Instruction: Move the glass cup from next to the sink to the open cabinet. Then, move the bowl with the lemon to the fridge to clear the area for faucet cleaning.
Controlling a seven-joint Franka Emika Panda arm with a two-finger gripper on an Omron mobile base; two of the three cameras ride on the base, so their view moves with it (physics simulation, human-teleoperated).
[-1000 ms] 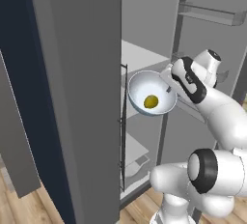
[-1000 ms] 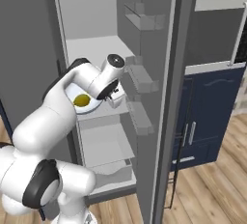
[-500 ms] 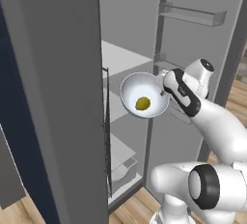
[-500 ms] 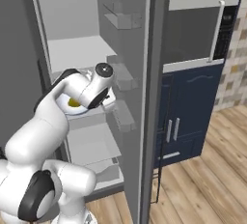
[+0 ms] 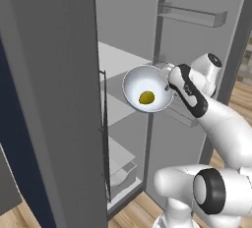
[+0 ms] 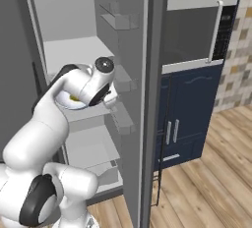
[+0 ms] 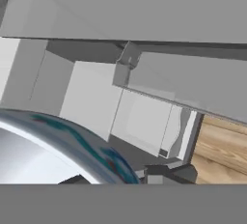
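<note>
Now holding the bowl [image 5: 147, 88] by its right rim in the gripper [image 5: 167, 80], jaws narrowed onto the rim. Seen in the left base view tipped toward the camera, white inside showing, with the lemon [image 5: 146, 97] lying low in the hollow. Raised in front of the open fridge [image 5: 125, 35], just before the white shelves [image 5: 115, 57], touching none of them as far as can be told. Framed on the left by the grey door edge with its thin dark rail [image 5: 104, 138], on the right by the inner door panel and its clear door racks [image 5: 192, 14].

From the right base view, mostly hidden behind the white arm: only a sliver of the bowl [image 6: 69, 101] with a spot of yellow lemon [image 6: 74, 98] under the wrist, at the level of the middle shelf. Beside the fridge, to the right, navy blue cabinets [image 6: 184, 119] with bar handles, a built-in oven or microwave niche [image 6: 189, 33] above, tiled wall [image 6: 238, 50] and wood floor [image 6: 206, 183].

In the hand view, close against the lens: curved bowl rim [image 7: 72, 141] with a bluish sheen at lower left, grey fridge panels behind, a strip of wood floor [image 7: 217, 150] at right. Fingertips too dark and cropped there to judge.
</note>
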